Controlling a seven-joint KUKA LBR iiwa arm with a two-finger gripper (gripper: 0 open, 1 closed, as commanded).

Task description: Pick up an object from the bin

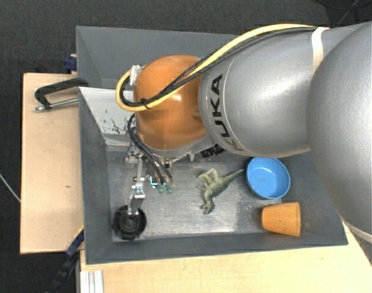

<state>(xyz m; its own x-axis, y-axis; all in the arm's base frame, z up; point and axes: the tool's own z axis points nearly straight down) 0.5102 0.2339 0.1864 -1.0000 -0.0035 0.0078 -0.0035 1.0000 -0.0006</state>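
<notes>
Grey sheet metal forms the bin (94, 182), its floor dull and scuffed, with dark carpet and a pale board around it. From the camera view's right the big silver arm reaches across, ending in a glossy orange cover (168, 105) with a yellow cable (174, 84) looped over it; this bulk hides much of the bin's far half.

Below the cover the gripper (137, 191) hangs over the left part of the floor. Whether it is open or closed cannot be told. Just at its tip, in the near left corner, lies a black round thing (128, 221), ring-like and matt.

Well apart to the right are a green plastic dinosaur (210, 188) on its side, a smooth blue bowl (268, 177) standing open side up, and an orange tapered cup (282, 218) tipped over beside the near wall.
</notes>
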